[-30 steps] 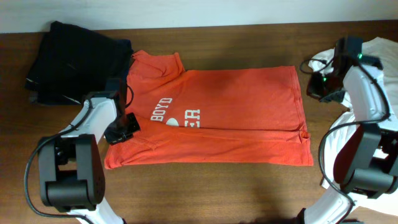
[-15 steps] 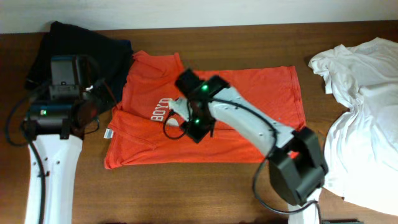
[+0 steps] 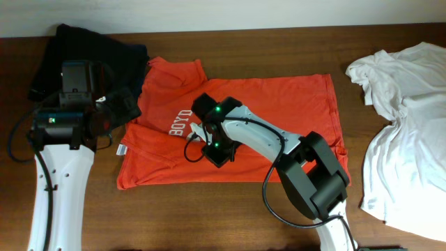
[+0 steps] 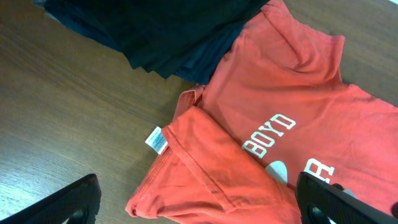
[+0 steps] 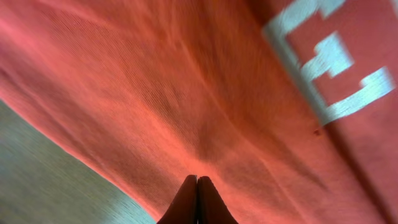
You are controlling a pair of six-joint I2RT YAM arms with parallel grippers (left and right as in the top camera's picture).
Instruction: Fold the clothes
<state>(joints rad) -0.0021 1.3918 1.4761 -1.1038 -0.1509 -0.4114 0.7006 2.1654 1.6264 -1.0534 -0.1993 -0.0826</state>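
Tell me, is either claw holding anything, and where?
Left claw is open and empty. Right claw is shut, tips on the orange shirt front; a pinch cannot be confirmed.

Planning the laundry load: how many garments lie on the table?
3: the orange-red cotton T-shirt with white lettering at centre, a crumpled plain white T-shirt at the right edge, a dark cloth heap at the back left, which may hide more pieces.

Right gripper (image 5: pixel 197 182): I see its tips closed together, over puckered cloth
Orange-red T-shirt (image 5: pixel 186 93): fills my view
White lettering (image 5: pixel 329 68): upper right
Table (image 5: pixel 37 180): lower left
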